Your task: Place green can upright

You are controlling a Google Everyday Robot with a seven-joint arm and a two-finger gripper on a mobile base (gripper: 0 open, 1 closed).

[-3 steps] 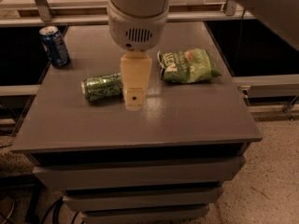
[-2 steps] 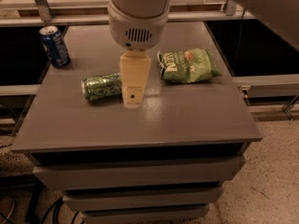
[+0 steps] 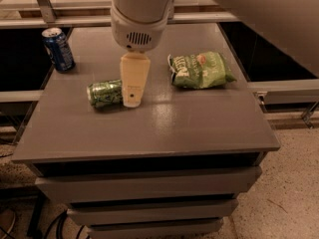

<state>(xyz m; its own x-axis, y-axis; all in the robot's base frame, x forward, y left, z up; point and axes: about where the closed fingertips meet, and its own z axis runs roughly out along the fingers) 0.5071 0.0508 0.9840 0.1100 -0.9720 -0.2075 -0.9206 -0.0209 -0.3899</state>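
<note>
In the camera view we see the green can [image 3: 104, 94] lying on its side on the left half of the table [image 3: 199, 128], its long axis running left to right. Our gripper [image 3: 132, 97] hangs at the can's right end, covering it. We cannot tell whether the gripper is spread or closed. We judge the coming lift depends on tipping that left-right axis vertical. A blue can [image 3: 58, 49] stands far left and a snack bag [image 3: 199, 69] lies to the right.
</note>
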